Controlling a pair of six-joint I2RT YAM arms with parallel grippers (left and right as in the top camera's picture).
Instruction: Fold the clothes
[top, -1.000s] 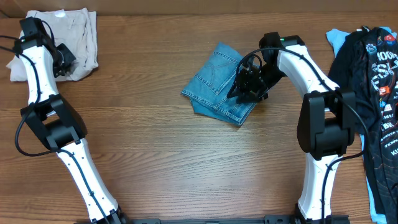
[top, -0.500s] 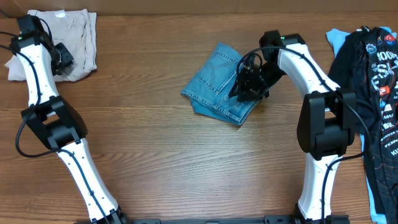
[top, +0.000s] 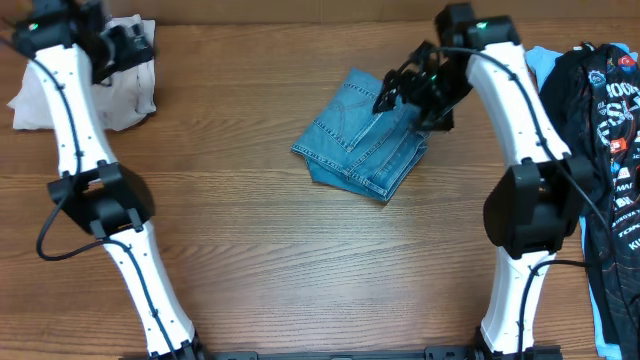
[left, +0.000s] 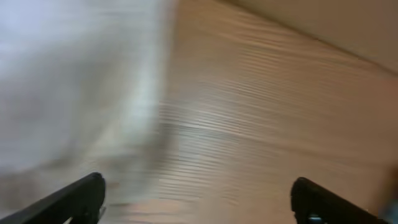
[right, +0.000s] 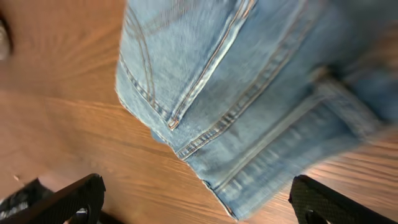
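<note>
Light-blue denim jeans (top: 360, 135) lie folded into a small packet at mid-table, seams and a stitched pocket showing in the right wrist view (right: 249, 81). My right gripper (top: 402, 92) hovers over the packet's far right corner, jaws wide apart and empty (right: 198, 200). Beige trousers (top: 135, 85) lie folded at the far left corner, a blurred pale mass in the left wrist view (left: 68, 81). My left gripper (top: 125, 42) is raised above them, open with only bare wood between its fingertips (left: 198, 200).
A black printed tee (top: 610, 130) lies heaped along the right edge over a pale-blue garment (top: 545, 62). The wooden table (top: 300, 260) stretches bare toward the front, between the two arm bases.
Both grippers have opened. The right one let go of the jeans and lifted toward the back. The left one rose off the beige trousers toward the far edge.
</note>
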